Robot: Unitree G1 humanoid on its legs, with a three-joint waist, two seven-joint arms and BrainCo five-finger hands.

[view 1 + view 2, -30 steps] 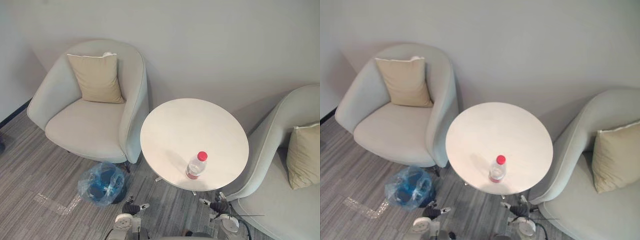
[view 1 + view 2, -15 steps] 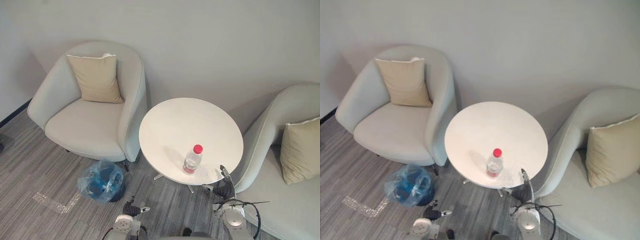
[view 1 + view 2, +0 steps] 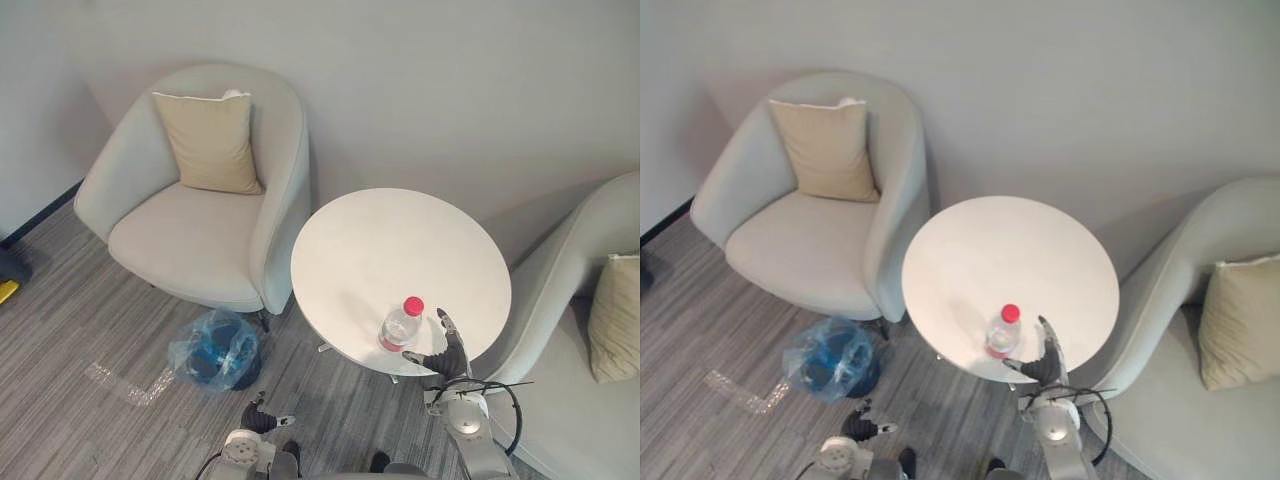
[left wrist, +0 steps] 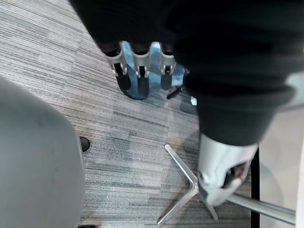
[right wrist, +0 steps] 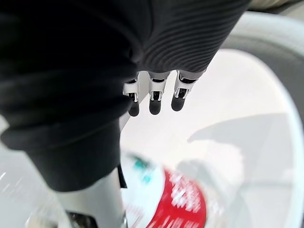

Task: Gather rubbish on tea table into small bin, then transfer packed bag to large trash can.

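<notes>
A clear plastic bottle (image 3: 401, 323) with a red cap and red label stands upright near the front edge of the round white tea table (image 3: 390, 235). My right hand (image 3: 446, 356) is raised at the table's front edge just right of the bottle, open, with thumb and fingers spread toward it and not closed round it. In the right wrist view the bottle (image 5: 176, 198) lies close past the straight fingers (image 5: 153, 97). The small bin (image 3: 216, 348), lined with a blue bag, stands on the floor left of the table. My left hand (image 3: 262, 417) hangs low near the floor, open and holding nothing.
A grey armchair (image 3: 190, 240) with a beige cushion (image 3: 210, 140) stands left of the table, close behind the bin. A second armchair (image 3: 570, 300) presses against the table's right side. The table's metal foot (image 4: 183, 190) spreads over the striped carpet.
My right hand has risen from below the table's edge to beside the bottle. The camera has shifted, so the whole scene sits differently. The bottle and bin stay put.
</notes>
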